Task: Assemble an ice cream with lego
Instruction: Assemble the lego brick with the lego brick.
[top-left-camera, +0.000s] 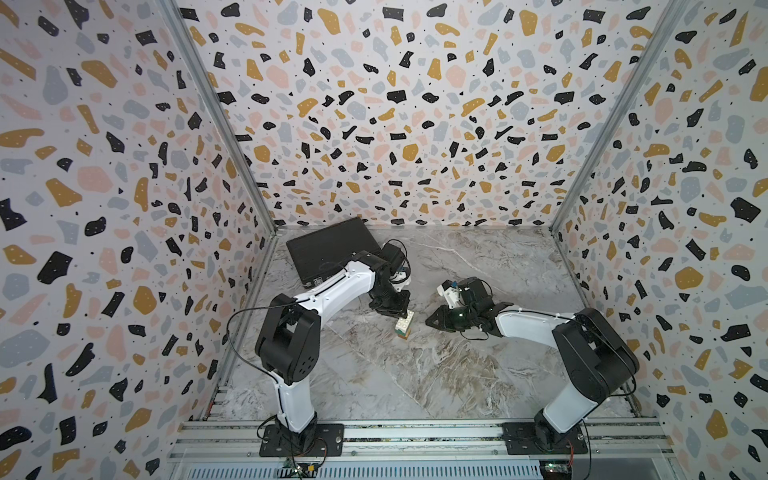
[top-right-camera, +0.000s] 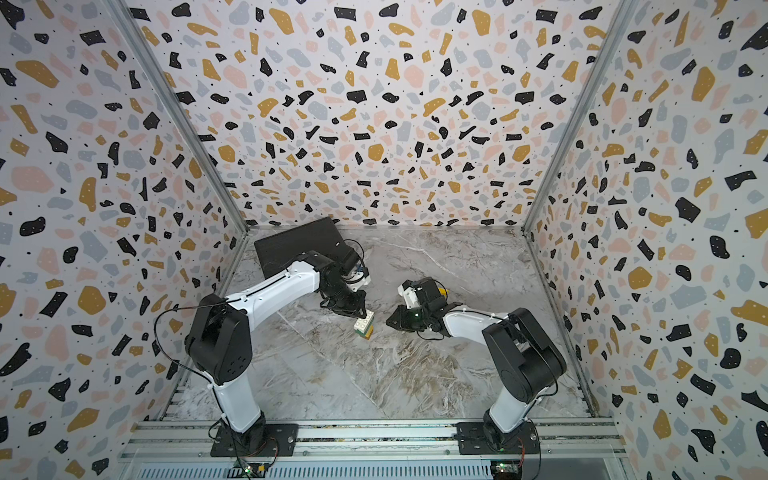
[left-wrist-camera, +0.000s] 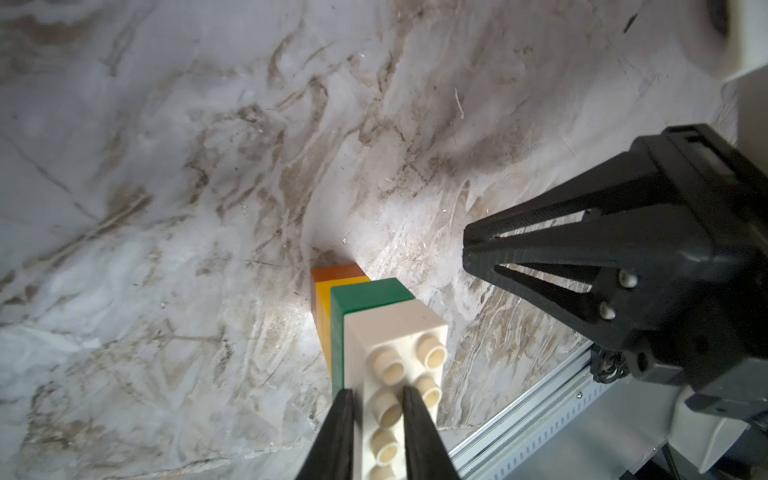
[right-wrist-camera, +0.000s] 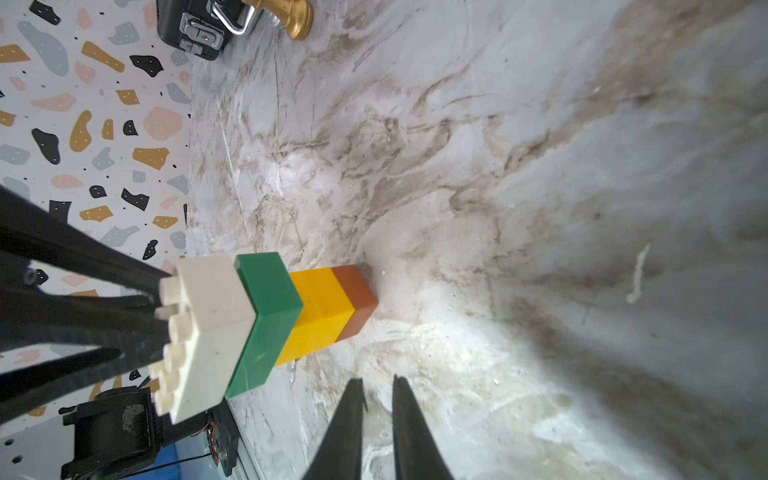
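You are pinching the left end effector (left-wrist-camera: 376, 419) on the studs of the ice cream (left-wrist-camera: 376, 328), steadying it upright on the table (left-wrist-camera: 166, 208), while the right end effector (right-wrist-camera: 378, 399) is waiting nearby, nearly closed and empty.

Left gripper (left-wrist-camera: 377, 419) fingers nearly together; right gripper (right-wrist-camera: 378, 399) fingers narrowly apart.

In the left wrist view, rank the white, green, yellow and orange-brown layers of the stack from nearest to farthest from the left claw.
1. White brick: top of the stack, its studs between the left claw fingers.
2. Green brick: directly under the white.
3. Yellow layer: below the green.
4. Orange-brown brick: the bottom, against the table.
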